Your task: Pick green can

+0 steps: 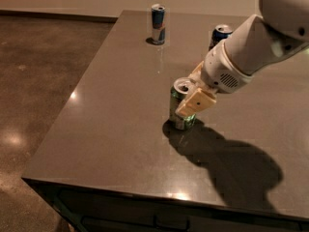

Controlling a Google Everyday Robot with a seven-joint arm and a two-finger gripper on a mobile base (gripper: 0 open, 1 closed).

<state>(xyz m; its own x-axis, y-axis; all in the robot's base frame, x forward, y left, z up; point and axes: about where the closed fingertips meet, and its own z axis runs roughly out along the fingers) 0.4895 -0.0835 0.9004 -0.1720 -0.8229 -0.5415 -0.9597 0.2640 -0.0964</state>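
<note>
I am seeing the claw [188, 94] sitting low over the middle of the desk [111, 110], its two cream fingers [197, 103] standing apart and straddling the green can [179, 121]. One finger is crossing the can's near right side and the other is showing behind its silver top (whether either pad is actually pressing on the metal, I cannot tell). The green can is standing on the desk, its base sitting in a dark shadow. The white arm [260, 42] is reaching in from the upper right and throwing a broad shadow [231, 163] across the desk's near right part. Well beyond, a dark blue can [221, 34] is peeking out behind the arm, and a slim blue-and-silver can [158, 24] is standing near the far edge.
</note>
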